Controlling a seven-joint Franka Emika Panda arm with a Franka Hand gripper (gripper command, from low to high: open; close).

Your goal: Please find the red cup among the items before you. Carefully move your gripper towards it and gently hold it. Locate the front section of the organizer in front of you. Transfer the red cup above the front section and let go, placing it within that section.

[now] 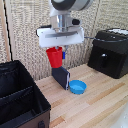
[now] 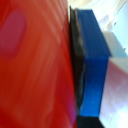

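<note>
While the red cup (image 1: 54, 56) hangs lifted at upper centre of the exterior view, your gripper (image 1: 59, 48) pinches its rim | done: grasp and lift, you may judge | left: carry to the organizer (image 1: 20, 95) at lower left, release over the front section (image 1: 17, 111) | cup: plain red, tapered, roughly upright, fills the wrist view beside a blue fingertip (image 2: 94, 60)
</note>
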